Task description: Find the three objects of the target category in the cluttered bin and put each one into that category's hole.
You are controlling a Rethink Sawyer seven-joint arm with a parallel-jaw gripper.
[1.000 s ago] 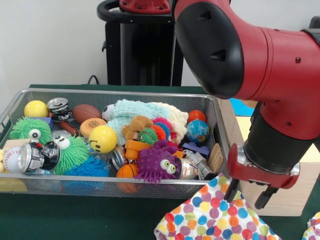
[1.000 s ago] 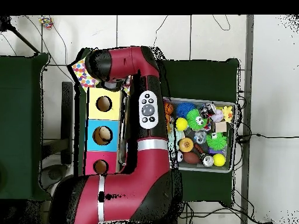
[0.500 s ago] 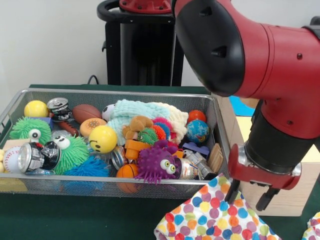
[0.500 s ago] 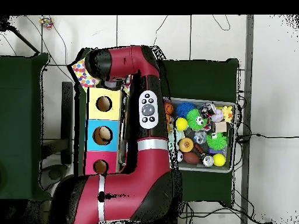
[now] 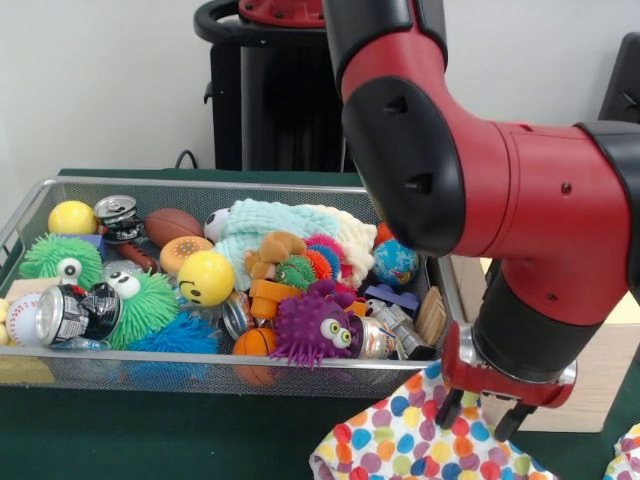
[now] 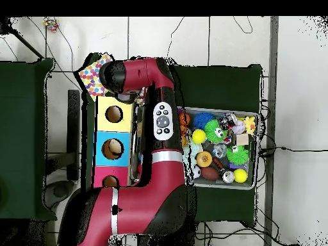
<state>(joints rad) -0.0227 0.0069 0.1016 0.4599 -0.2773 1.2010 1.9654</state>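
The silver wire-mesh bin (image 5: 200, 186) is full of toys and cans; it also shows in the overhead view (image 6: 254, 151). A pale mint and cream cloth (image 5: 290, 226) lies at its back, partly under toys. A white cloth with multicoloured polka dots (image 5: 415, 445) lies outside the bin near the front edge, seen from above (image 6: 93, 75) past the end of the yellow-panelled box (image 6: 102, 122). That box's round hole (image 6: 114, 114) is open. My gripper (image 5: 478, 415) hangs just over the dotted cloth, fingers spread and holding nothing.
The blue-panelled box (image 6: 100, 148) and the red-panelled box (image 6: 98, 182) stand in a row with the yellow one, each with a cutout. Spiky rubber toys (image 5: 312, 325), balls and cans crowd the bin. The pale wooden box side (image 5: 600, 370) is right of my gripper.
My arm has come down a little, so the gripper now hangs lower over the dotted cloth. More of the cloth shows from above.
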